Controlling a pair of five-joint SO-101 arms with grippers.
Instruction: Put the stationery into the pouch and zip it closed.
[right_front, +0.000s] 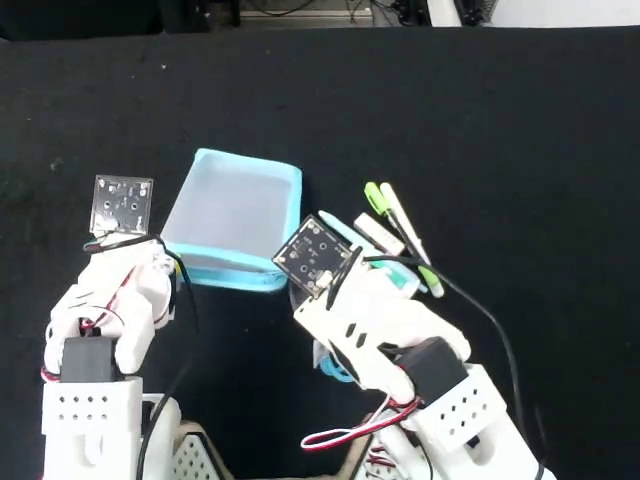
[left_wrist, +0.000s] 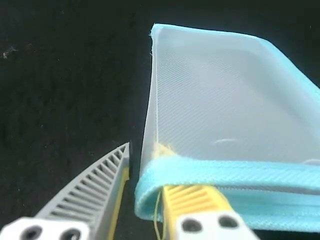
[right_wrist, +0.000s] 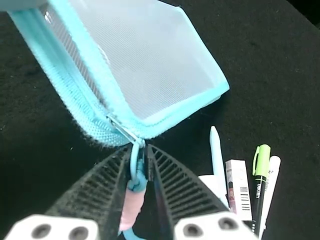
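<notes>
Pale blue mesh pouch (right_front: 235, 215) is held up off the black table (right_front: 500, 120) by its zip edge between my two arms, and its zip looks open. My right gripper (right_wrist: 140, 150) is clamped on the zipper pull (right_wrist: 134, 170) at one corner. My left gripper (left_wrist: 141, 165) sits at the opposite corner of the zip edge with its jaws nearly shut, one finger under the band and one beside it, gripping nothing. The stationery lies outside, just beside my right arm: a green highlighter (right_wrist: 259, 170), a white pen (right_wrist: 270, 185), a light blue pen (right_wrist: 216, 155) and a small box (right_wrist: 237, 187). I judge we are at the opening step. Next, the left jaws should close to brace the pouch while the right holds still and then lets go of the zipper pull.
</notes>
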